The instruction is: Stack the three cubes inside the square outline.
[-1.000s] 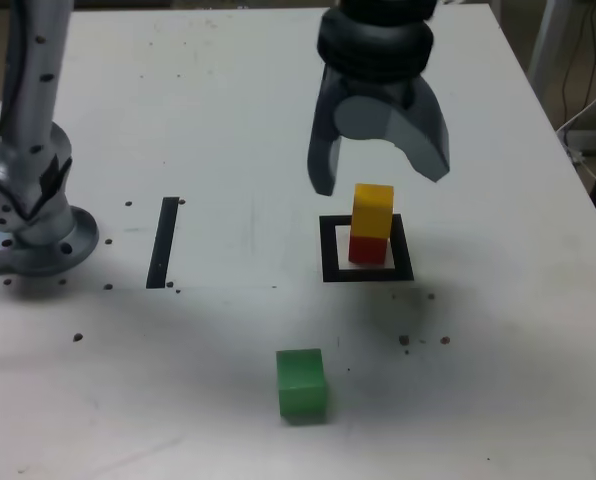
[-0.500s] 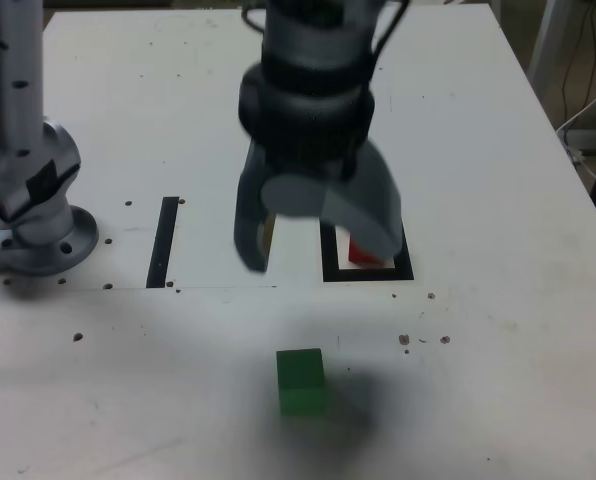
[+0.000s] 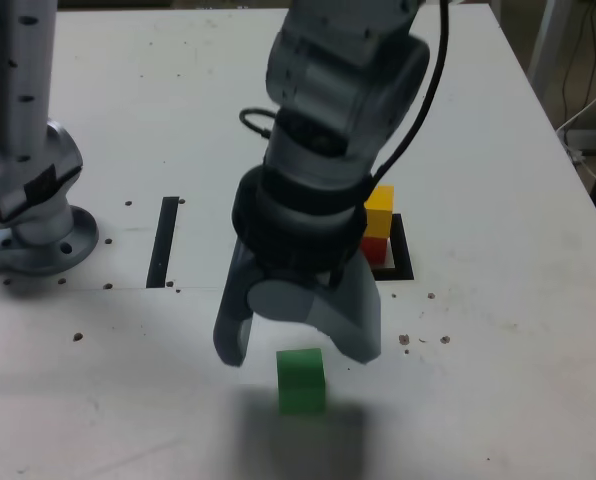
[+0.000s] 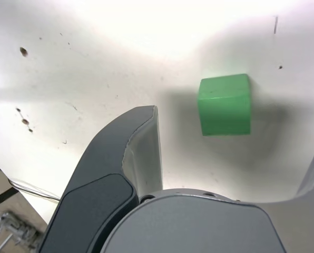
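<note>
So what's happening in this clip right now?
A single robot arm is stacking cubes. The yellow cube already sits on the red cube inside the square outline. The gripper hangs open and empty just above the green cube, which lies alone on the table nearer the camera, not yet grasped.

Yellow cube (image 3: 379,198) atop red cube (image 3: 376,248) in square outline (image 3: 401,262); green cube (image 3: 301,381) apart.
</note>
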